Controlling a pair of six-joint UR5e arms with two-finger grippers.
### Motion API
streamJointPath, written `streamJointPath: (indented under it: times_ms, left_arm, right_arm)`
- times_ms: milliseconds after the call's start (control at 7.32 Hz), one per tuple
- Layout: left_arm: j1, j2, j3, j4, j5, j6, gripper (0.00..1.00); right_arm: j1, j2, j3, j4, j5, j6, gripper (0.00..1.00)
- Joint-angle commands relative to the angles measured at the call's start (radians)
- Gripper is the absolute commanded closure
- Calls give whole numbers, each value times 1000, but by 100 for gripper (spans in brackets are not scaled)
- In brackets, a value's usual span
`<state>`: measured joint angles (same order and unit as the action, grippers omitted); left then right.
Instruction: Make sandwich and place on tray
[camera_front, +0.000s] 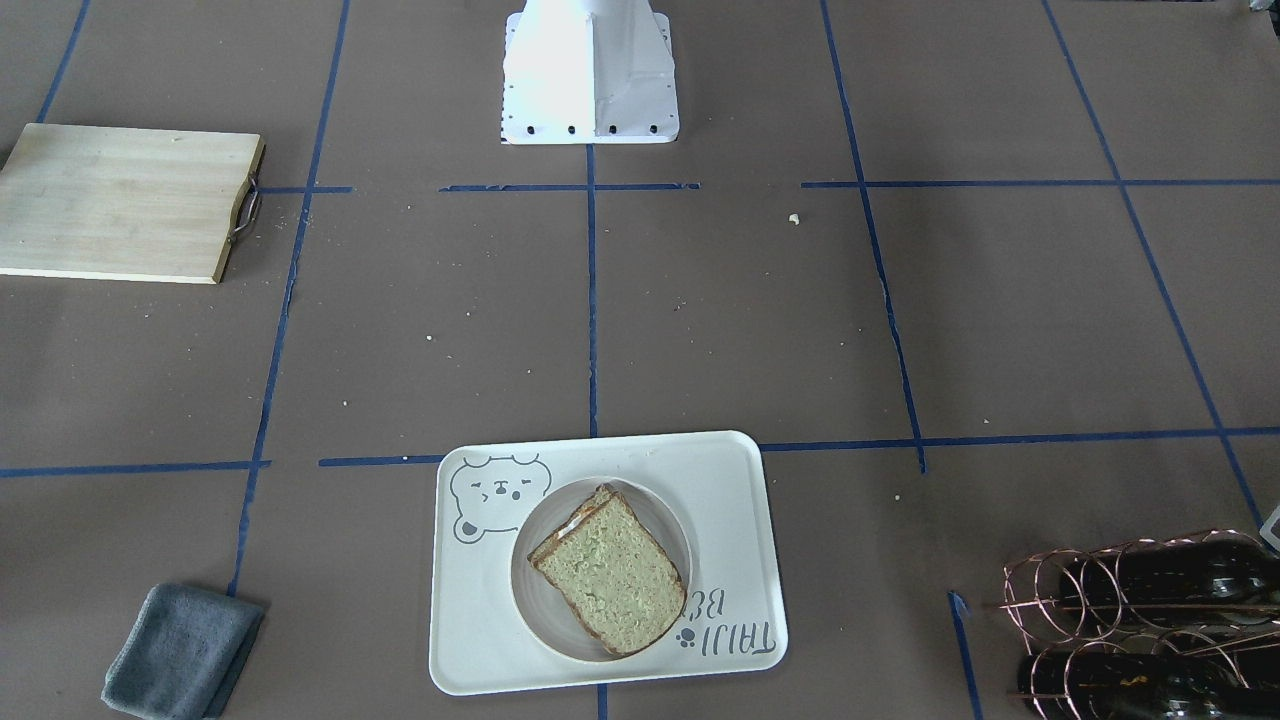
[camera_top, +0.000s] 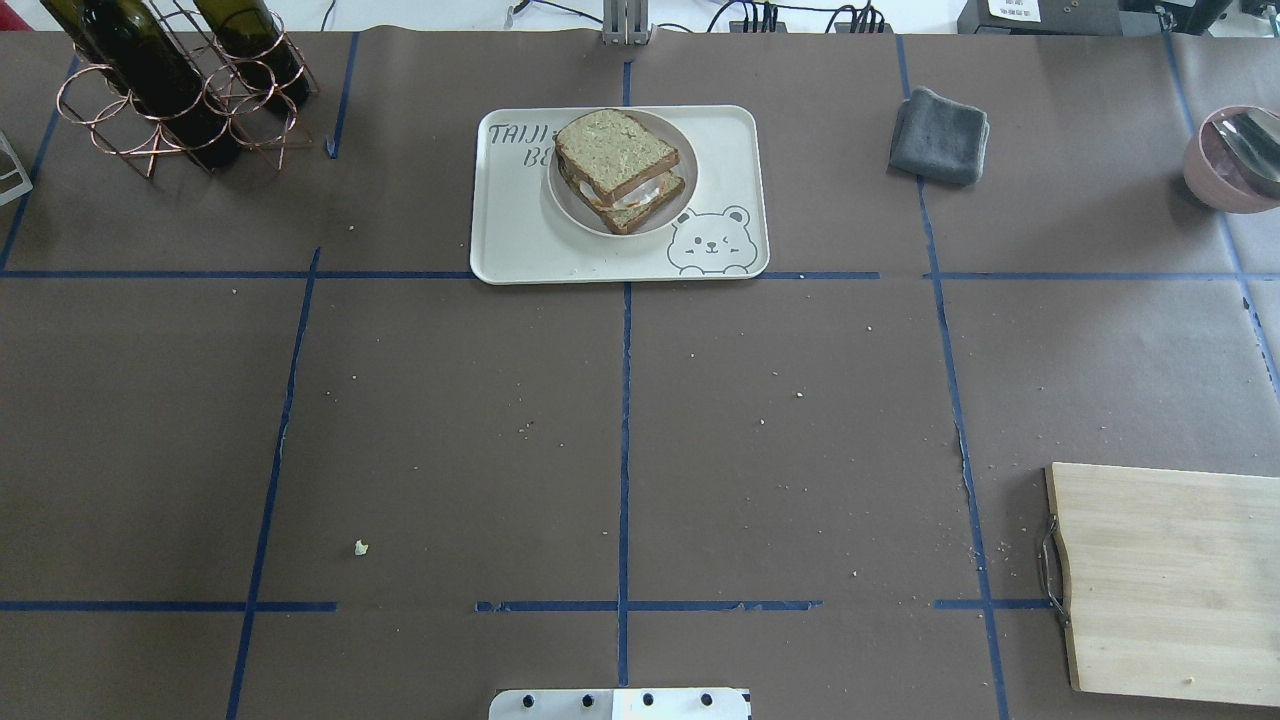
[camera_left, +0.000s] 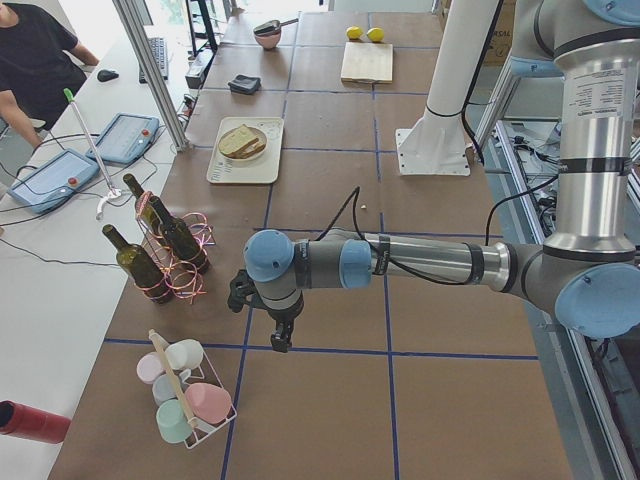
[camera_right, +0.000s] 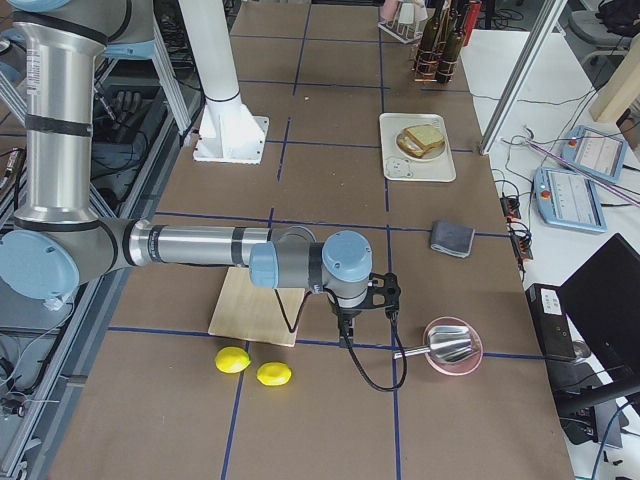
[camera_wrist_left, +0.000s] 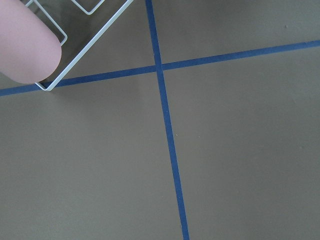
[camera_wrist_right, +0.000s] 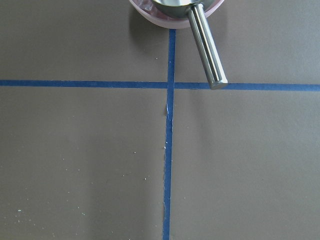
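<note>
The sandwich (camera_front: 610, 570), two bread slices with white egg between them, lies on a small round plate (camera_front: 530, 600) on the cream bear tray (camera_front: 725, 500). It also shows in the overhead view (camera_top: 618, 160) on the tray (camera_top: 510, 240). Both arms are far from it, out at the table's ends. My left gripper (camera_left: 283, 338) hangs over bare table near the cup basket. My right gripper (camera_right: 346, 336) hangs near the pink bowl. Each shows only in a side view, and both are open. Neither wrist view shows fingers.
A wooden cutting board (camera_top: 1165, 580), a grey cloth (camera_top: 940, 135), a wire rack of wine bottles (camera_top: 170, 85) and a pink bowl with a metal scoop (camera_top: 1235, 155) sit around the table. Two lemons (camera_right: 255, 367) and a basket of cups (camera_left: 190, 400) lie at the ends.
</note>
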<state>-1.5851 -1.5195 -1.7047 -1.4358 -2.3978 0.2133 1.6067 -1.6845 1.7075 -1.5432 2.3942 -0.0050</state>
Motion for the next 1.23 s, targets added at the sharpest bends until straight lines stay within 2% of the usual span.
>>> streamJointPath:
  times_ms: [0, 820, 1093]
  left_arm:
    - [-1, -2, -1, 0, -1, 0, 0]
    - [-1, -2, 0, 0, -1, -14, 0]
    - [-1, -2, -1, -8, -6, -191, 0]
  right_arm:
    - [5, 3, -2, -2, 0, -7, 0]
    - [5, 2, 3, -2, 0, -4, 0]
    - [5, 2, 3, -2, 0, -3, 0]
